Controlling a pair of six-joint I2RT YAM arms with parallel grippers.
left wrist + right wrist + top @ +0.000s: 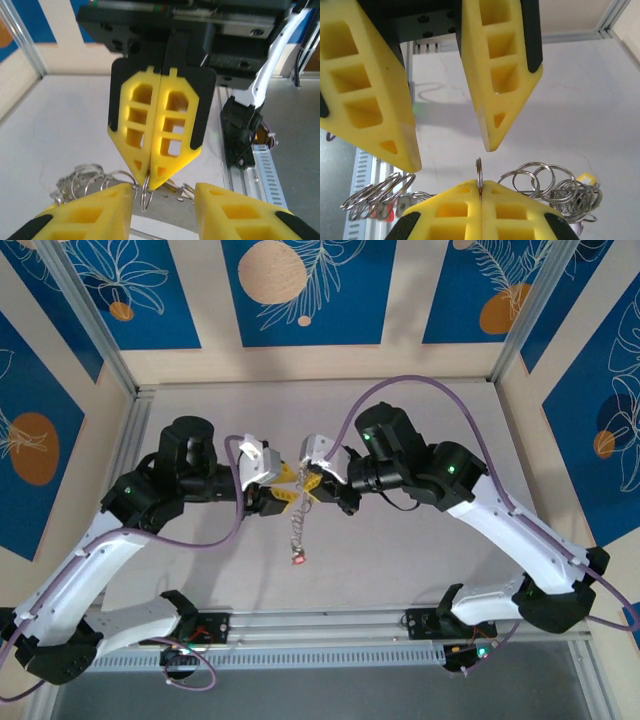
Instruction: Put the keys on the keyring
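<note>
right end effector point(480, 186) clamps thin split ring point(479, 171) | left end effector point(162, 192) open | we judge ring light, stiff, slippery: pinch its flat faces

Entry 1: the ring point(479, 172), its lower part hidden between the right gripper's point(480, 186) closed fingers.
Entry 2: more split rings point(572, 196), right of that gripper, tangled and overlapping (you cannot count them), cropped by the bottom edge.
Entry 3: the same bunch from above, dangling below that gripper, too small for you to sort.
</note>
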